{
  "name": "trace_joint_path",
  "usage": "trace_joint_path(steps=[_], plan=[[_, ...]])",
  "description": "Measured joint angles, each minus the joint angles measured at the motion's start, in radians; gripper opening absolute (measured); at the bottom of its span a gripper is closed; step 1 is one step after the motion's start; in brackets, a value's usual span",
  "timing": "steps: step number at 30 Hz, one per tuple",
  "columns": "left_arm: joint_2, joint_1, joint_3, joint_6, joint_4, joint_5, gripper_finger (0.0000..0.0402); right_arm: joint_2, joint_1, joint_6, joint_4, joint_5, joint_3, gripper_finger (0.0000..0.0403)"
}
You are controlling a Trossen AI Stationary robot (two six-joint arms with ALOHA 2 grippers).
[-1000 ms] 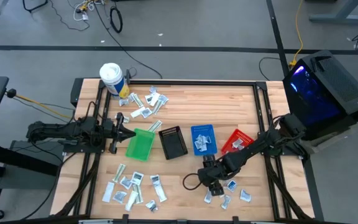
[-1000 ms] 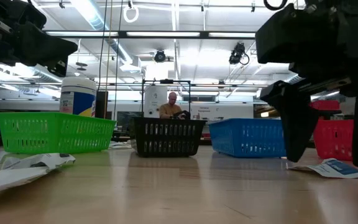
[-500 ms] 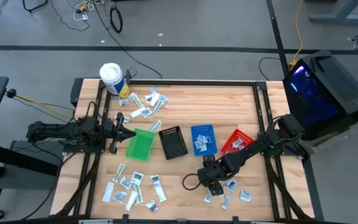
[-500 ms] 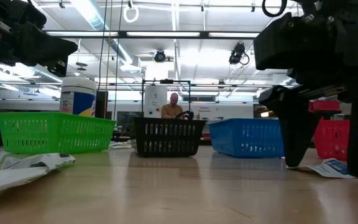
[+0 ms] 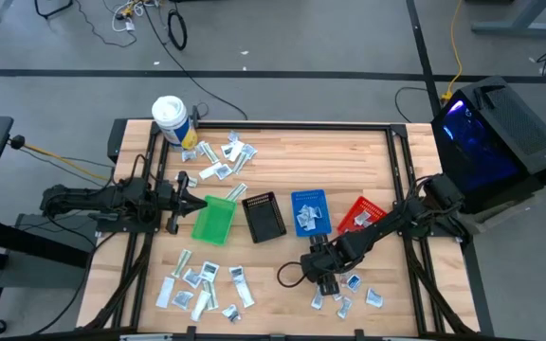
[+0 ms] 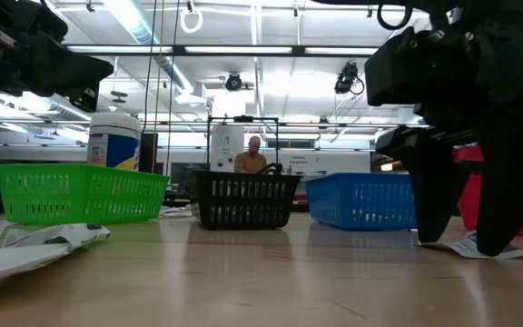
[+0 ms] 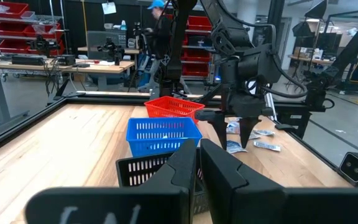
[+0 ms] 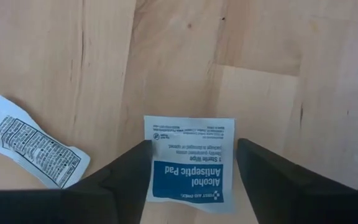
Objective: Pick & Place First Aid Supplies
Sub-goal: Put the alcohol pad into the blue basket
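A white and blue alcohol pad sachet (image 8: 188, 168) lies flat on the wooden table near its near right part. My right gripper (image 5: 323, 283) points steeply down over it, open, with one finger on each side of the sachet (image 6: 479, 247). Another white printed sachet (image 8: 36, 149) lies beside it. More first aid supplies lie in groups at the far left (image 5: 221, 159), near left (image 5: 202, 287) and near right (image 5: 360, 296). My left gripper (image 5: 183, 202) waits shut and level at the table's left, beside the green bin (image 5: 213, 221). My right gripper comes from above, pointing steeply down, with its fingertips (image 8: 132, 165) at two opposite edges of the flat-lying sachet. One fingertip overlaps the sachet's edge (image 8: 149, 155) in the wrist view. Whether the fingers touch it, I cannot tell.
Green, black (image 5: 263, 216), blue (image 5: 310, 212) and red (image 5: 360, 216) bins stand in a row across the table's middle; the blue one holds some sachets. A white tub (image 5: 170, 118) stands at the far left corner. Groups of supplies lie between the bins and the near edge.
My right gripper's fingers have drawn closer together around the sachet, most of it in the last half second; the gripper has stayed over the same spot. The sachet has shifted slightly.
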Motion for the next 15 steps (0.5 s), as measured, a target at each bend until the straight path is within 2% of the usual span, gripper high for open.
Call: trace_joint_path(steps=[15], plan=[[0.0, 0.0, 0.0, 0.0, 0.001, 0.0, 0.0032, 0.001, 0.0, 0.003, -0.001, 0.005, 0.0, 0.0195]])
